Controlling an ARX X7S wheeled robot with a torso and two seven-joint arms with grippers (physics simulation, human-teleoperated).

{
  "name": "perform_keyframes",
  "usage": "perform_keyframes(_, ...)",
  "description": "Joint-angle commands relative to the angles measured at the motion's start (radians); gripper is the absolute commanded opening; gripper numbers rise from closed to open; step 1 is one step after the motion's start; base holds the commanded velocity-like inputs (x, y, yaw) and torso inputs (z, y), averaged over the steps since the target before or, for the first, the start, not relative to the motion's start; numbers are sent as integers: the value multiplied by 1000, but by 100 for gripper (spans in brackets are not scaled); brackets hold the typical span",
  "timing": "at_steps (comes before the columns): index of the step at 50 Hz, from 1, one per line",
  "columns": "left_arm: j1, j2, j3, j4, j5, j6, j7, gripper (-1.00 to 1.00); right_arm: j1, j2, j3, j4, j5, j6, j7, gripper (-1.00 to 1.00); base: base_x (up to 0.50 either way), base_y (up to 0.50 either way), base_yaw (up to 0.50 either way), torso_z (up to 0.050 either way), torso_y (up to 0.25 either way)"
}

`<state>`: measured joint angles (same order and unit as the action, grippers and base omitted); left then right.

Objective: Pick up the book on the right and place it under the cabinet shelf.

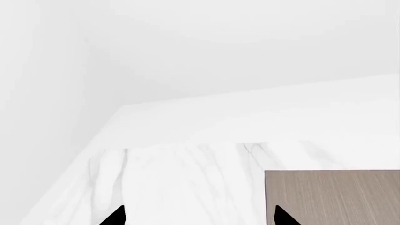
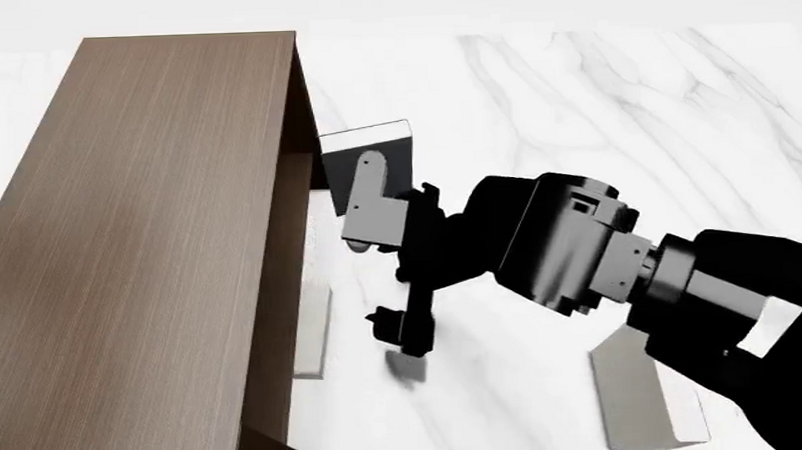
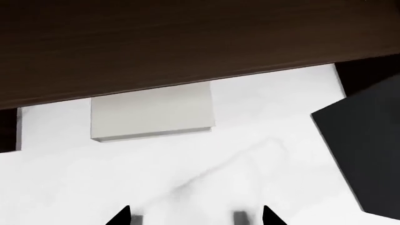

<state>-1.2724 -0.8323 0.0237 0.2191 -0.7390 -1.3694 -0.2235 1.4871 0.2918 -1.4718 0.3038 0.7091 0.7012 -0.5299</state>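
Book (image 3: 151,112) partly under cabinet shelf (image 2: 135,244)

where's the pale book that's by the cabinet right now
In the head view, the pale book lies flat on the marble table, partly tucked under the cabinet, left of the right gripper.

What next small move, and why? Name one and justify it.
Probably draw the right gripper straight back from the cabinet: its jaws stand open and empty, and a pale book lies flat, partly beneath the cabinet's edge.
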Motion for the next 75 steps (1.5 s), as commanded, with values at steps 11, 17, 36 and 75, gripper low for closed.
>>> perform_keyframes(11,12,-5,-7,-3,-8,15,-3,100,60,93,70,-117,58,106,97,100,0,0,0,0,0)
perform_keyframes(17,18,-6,-10,-3,-11,18,-4,100,75,118,97,-148,78,129,125,100,0,0,0,0,0)
perform_keyframes(36,-8,-11,-6,0,-23,16,-2,100,100,226,206,-263,170,218,260,100,0,0,0,0,0)
perform_keyframes(75,-13,-12,-44,-3,-61,-9,-29,100,104,233,223,-266,186,241,289,100,0,0,0,0,176)
